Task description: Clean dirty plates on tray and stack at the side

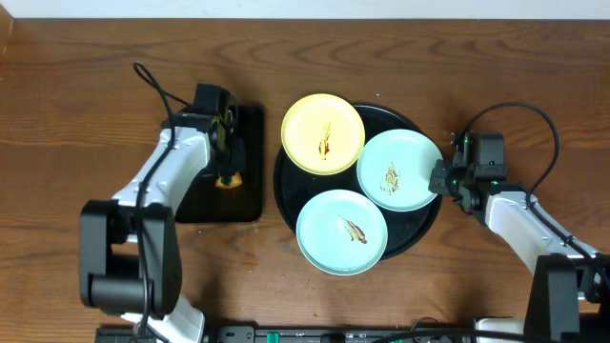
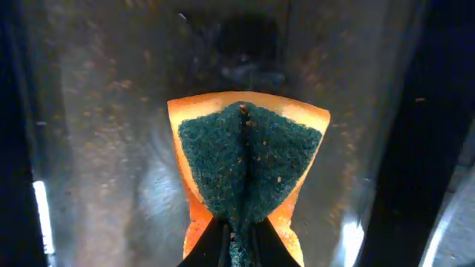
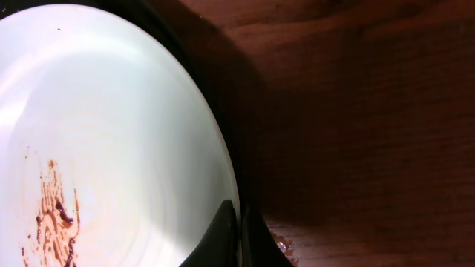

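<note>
Where the dishes sit: on the round black tray (image 1: 284, 195) at the middle of the table (image 1: 76, 114), each with a brown smear at its centre.
Yellow plate (image 1: 322, 133): far left part of the tray, its edge reaching past the rim.
Right mint plate (image 1: 398, 170): right side of the tray, just beside the yellow plate.
Near mint plate (image 1: 341, 232): near side of the tray, overhanging the rim.
Right gripper (image 3: 239, 233): fingers clamped on the right edge of the right mint plate.
Left gripper (image 2: 237, 248): over the small rectangular tray (image 1: 250, 200) left of the round one, fingers pinched on the sponge (image 2: 249, 167).
Sponge: orange with a green scouring face, creased down its middle. Whether it touches the small tray's floor or is held clear of it, the close view leaves unsure.
</note>
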